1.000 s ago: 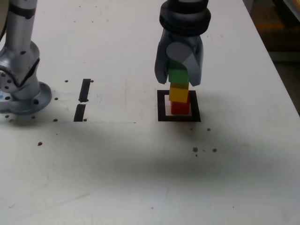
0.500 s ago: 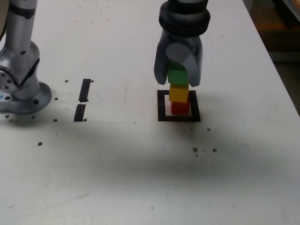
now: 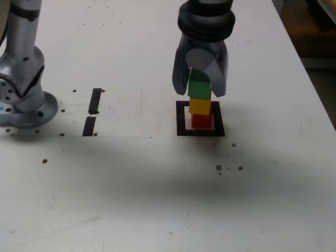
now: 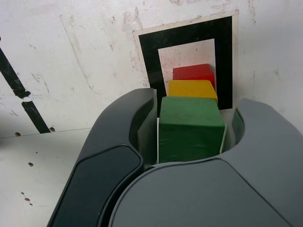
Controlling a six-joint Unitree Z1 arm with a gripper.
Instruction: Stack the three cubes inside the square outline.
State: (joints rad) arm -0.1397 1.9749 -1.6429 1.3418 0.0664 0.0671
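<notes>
Jaws slightly parted, around green cube [image 4: 191, 135]

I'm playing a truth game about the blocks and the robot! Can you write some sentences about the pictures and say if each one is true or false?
1. The green cube is above the yellow cube. True.
2. The red cube is at the top. False: it is the lowest of the three.
3. The red cube stands inside the black square outline. True.
4. The gripper is around the yellow cube. False: its jaws are on either side of the green one.
</notes>
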